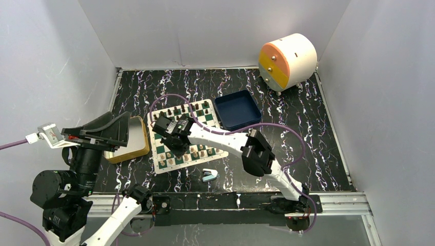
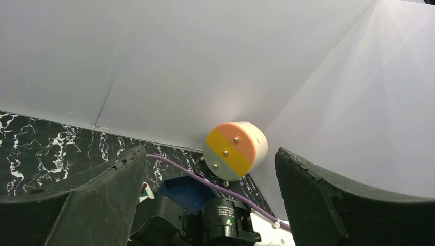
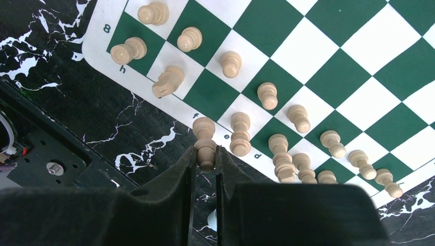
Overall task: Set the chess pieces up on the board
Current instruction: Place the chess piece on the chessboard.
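Just short of the board's (image 3: 359,61) near edge lies a light-blue stapler-like thing (image 1: 209,175). Over that edge, the right gripper (image 3: 205,154) has its fingers pinched narrow on a tan piece (image 3: 204,128), which sits above the white border by the letter f. Whether it touches the board I cannot tell. Other tan pieces (image 3: 267,95) stand in the board's nearest rows, several of them crowded toward one corner. Left of the board, the left gripper (image 2: 209,154) is raised over a tan-rimmed tray (image 1: 134,139), jaws spread wide and holding nothing. Dark pieces (image 1: 177,110) line the board's far side. A blue tray (image 1: 237,110) sits at its far right corner. Well beyond that, a white drum (image 1: 287,61) lies in the back corner.
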`<state>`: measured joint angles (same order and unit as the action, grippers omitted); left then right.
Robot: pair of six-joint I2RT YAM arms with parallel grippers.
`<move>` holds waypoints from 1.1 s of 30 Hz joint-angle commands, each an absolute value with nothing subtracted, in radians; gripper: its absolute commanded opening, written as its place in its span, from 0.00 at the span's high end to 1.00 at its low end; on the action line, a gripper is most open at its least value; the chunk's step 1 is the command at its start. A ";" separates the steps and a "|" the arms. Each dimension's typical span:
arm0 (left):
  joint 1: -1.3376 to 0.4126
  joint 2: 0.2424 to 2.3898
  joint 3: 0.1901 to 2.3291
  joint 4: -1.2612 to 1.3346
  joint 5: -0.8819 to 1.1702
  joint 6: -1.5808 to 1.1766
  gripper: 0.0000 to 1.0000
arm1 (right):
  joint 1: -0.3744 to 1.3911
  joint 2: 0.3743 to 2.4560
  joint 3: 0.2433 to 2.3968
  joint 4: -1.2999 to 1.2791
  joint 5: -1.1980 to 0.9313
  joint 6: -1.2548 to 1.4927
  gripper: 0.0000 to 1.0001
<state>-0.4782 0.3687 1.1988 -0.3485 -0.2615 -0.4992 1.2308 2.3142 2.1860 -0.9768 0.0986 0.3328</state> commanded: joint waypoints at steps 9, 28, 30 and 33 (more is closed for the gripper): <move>-0.479 0.356 1.220 -0.333 -0.285 -0.494 0.07 | 1.236 2.380 2.241 -0.944 0.104 0.328 0.84; -0.479 0.361 1.208 -0.333 -0.287 -0.482 0.06 | 1.236 2.414 2.249 -0.939 0.104 0.328 0.83; -0.479 0.363 1.209 -0.333 -0.286 -0.482 0.06 | 1.236 2.418 2.254 -0.936 0.103 0.328 0.83; -0.479 0.365 1.208 -0.333 -0.280 -0.483 0.06 | 1.236 2.425 2.264 -0.936 0.106 0.328 0.83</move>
